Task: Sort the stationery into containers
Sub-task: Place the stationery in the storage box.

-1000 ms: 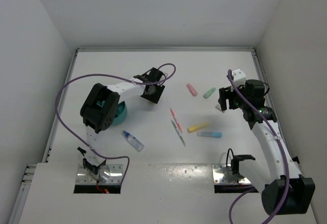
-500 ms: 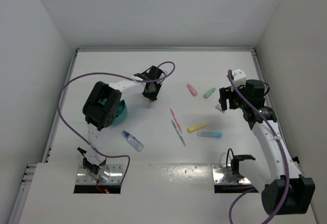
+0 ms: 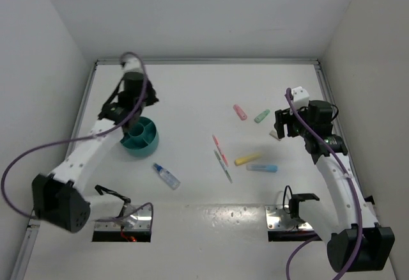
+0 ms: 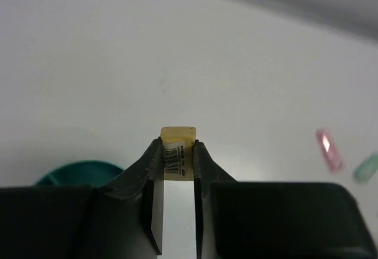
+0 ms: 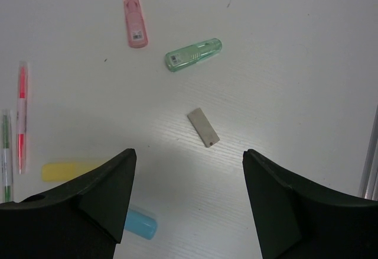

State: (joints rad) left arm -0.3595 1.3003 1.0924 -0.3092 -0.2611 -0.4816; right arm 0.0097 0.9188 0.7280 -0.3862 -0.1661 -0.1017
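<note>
Top external view, starting at the left: the left arm reaches up the white table, and the left gripper hangs over the far rim of the round teal plastic organiser with inner dividers. In the left wrist view this gripper is clenched on a small beige eraser block with a barcode label, pinched upright between both fingers. The teal rim shows low and left of them, partly hidden behind the finger. Whether the eraser is over a compartment or just past the rim cannot be told.

Just right of the organiser lies a clear bottle with a blue cap, on its side. Further right, near the table's middle, thin pens lie close together: a pink pen and a green pen. Beside them are a stubby yellow marker and a pale blue marker, nearly touching. Farther up are a pink marker and a mint marker, near each other but apart.

At the right, the right gripper hovers with its jaws spread wide and nothing between them. In the right wrist view a flat grey-beige eraser bit lies alone on the table between and just ahead of the fingertips, untouched, with nothing in the way.
</note>
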